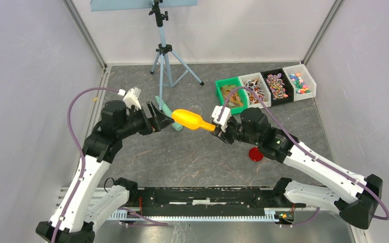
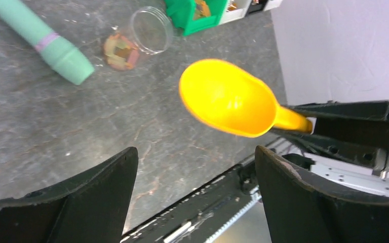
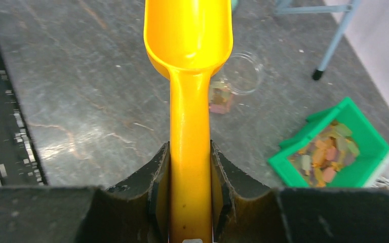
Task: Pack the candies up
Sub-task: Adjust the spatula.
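The right gripper (image 3: 190,152) was clamped on the handle of the orange plastic scoop (image 3: 188,30), whose front end was cut off by the top edge of the right wrist view. The left gripper (image 2: 195,157) had its fingers spread wide and held nothing, near the scoop's bowl. A few small gummy candies (image 2: 120,50), blurred, lay at the closed end of a clear round jar (image 2: 154,30) lying on its side on the grey table (image 2: 55,126). More filled the green plastic bin (image 3: 283,162). From above, the scoop hid most of the jar.
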You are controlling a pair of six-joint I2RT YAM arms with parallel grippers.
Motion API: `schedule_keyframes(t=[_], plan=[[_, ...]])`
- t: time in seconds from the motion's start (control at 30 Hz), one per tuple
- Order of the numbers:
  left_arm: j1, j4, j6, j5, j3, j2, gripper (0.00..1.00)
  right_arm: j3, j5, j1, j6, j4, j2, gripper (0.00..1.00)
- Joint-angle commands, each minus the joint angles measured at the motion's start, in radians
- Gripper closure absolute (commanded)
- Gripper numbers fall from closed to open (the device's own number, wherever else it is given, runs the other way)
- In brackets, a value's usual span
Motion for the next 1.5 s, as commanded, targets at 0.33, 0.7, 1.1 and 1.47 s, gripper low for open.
schedule_keyframes(t=[0.33, 0.7, 1.1, 1.47], plan=[[-0.005, 0.013, -0.208, 0.231, 0.073, 0.115, 0.26, 0.03, -0.204, 0.005, 0.072, -0.007, -0.099, 1.0], [-0.005, 0.004, -0.179, 0.235, 0.034, 0.132, 0.54, 0.051, -0.204, 0.005, 0.108, 0.024, -0.123, 1.0], [-0.003, -0.028, -0.106, 0.184, -0.008, 0.132, 0.69, 0.057, -0.192, 0.005, 0.153, 0.073, -0.138, 0.98], [-0.004, 0.018, -0.111, 0.18, -0.088, 0.124, 0.75, 0.07, -0.231, 0.001, 0.188, 0.114, -0.115, 0.96]])
